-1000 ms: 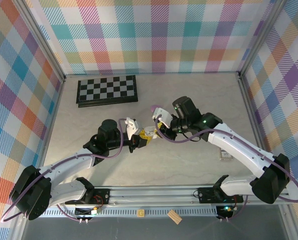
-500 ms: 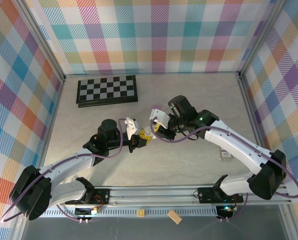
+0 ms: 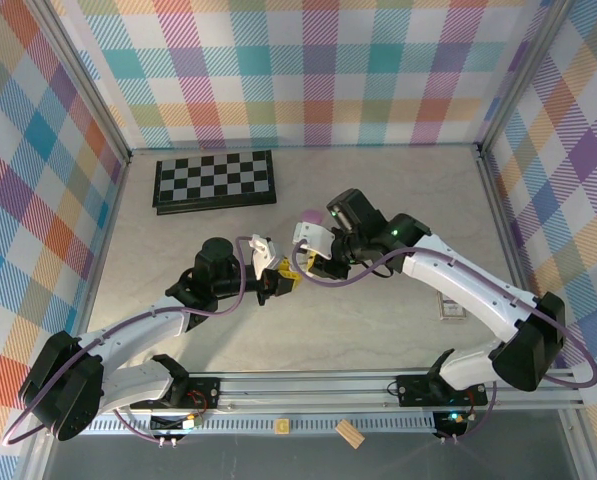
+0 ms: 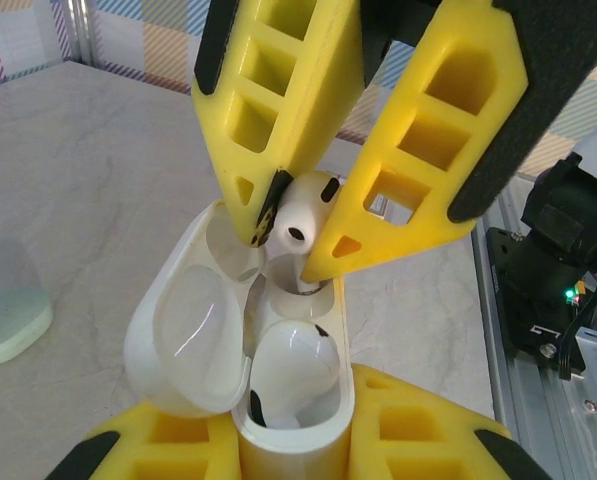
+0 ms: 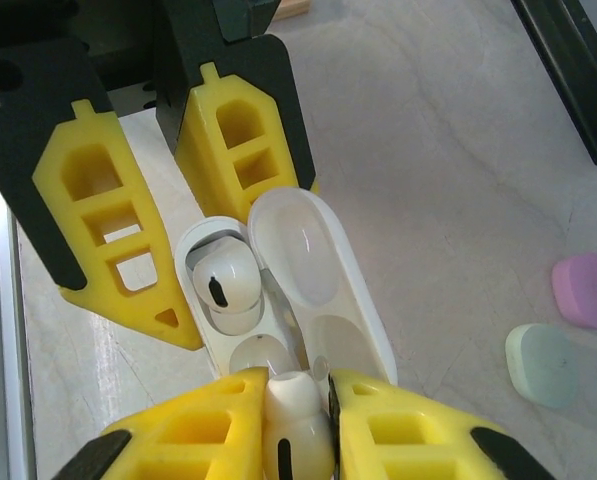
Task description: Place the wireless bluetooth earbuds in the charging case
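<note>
My left gripper (image 4: 288, 445) is shut on the base of a white charging case (image 4: 328, 330), whose lid (image 4: 183, 330) hangs open to the left. One white earbud (image 4: 293, 368) sits in the near slot. My right gripper (image 5: 298, 395) is shut on a second white earbud (image 5: 298, 425), and its yellow fingers (image 4: 278, 110) hold that earbud (image 4: 303, 212) right over the far slot, stem down at the slot's mouth. From above, both grippers (image 3: 278, 283) (image 3: 308, 262) meet at the table's middle.
A purple case (image 5: 585, 290) and a mint case (image 5: 543, 365) lie on the table beyond the grippers. A folded chessboard (image 3: 215, 180) lies at the back left. A small white item (image 3: 450, 308) rests at the right.
My right gripper has turned a little with its earbud, staying over the case that the left gripper holds. The left arm has stayed still.
</note>
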